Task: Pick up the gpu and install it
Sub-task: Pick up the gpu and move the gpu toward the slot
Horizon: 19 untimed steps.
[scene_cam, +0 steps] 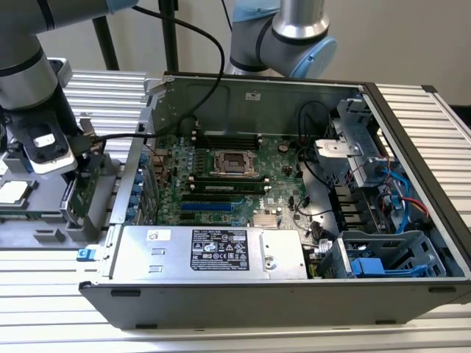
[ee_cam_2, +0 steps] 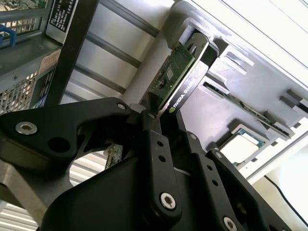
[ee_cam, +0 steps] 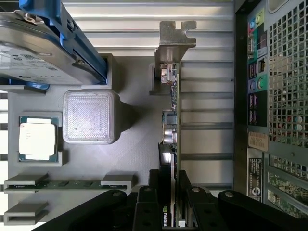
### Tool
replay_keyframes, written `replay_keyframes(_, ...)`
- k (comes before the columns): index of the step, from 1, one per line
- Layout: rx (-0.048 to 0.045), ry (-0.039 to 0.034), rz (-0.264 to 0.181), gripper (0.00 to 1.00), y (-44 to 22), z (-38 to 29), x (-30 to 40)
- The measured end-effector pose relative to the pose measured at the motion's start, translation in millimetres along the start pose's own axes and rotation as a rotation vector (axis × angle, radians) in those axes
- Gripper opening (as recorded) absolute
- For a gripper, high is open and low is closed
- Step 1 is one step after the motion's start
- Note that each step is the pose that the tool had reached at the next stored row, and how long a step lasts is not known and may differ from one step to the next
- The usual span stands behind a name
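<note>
The gpu point(ee_cam: 172, 120) is a thin green card seen edge-on, with its silver bracket point(ee_cam: 174, 38) at the far end. It stands on edge at the grey parts holder point(ee_cam: 137, 149). My gripper point(ee_cam: 171, 182) is shut on the card's middle, one black finger on each face. In the second wrist view the gpu point(ee_cam_2: 174, 79) shows its green board and black cover sticking out beyond the gripper point(ee_cam_2: 155, 115). In the exterior view the gripper point(scene_cam: 76, 170) hangs over the holder at the exterior view's left, outside the open computer case point(scene_cam: 243, 298), with the gpu point(scene_cam: 82, 197) below it.
The holder also carries a processor chip point(ee_cam: 37, 139), a memory stick point(ee_cam: 72, 184), a translucent block point(ee_cam: 89, 117) and a hard drive point(ee_cam: 38, 53). The case's rear panel point(ee_cam: 274, 96) stands close beside the card. Inside the case lies the motherboard point(scene_cam: 221, 184), and a power supply point(scene_cam: 213, 251) sits at the front.
</note>
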State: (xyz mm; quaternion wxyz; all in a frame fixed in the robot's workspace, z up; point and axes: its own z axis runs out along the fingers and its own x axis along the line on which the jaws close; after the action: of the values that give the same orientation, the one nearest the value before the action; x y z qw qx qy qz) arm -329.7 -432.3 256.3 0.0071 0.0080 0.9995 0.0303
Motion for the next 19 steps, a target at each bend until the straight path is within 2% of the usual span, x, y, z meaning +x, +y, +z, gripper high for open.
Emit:
replay_keyframes(6, 0.0000, 0.0000, 0.000, 0.00, 0.1, -2.3, 0.0)
replay_keyframes(19, 0.0001, 0.0001, 0.000, 0.00, 0.9, -14.9, -0.2)
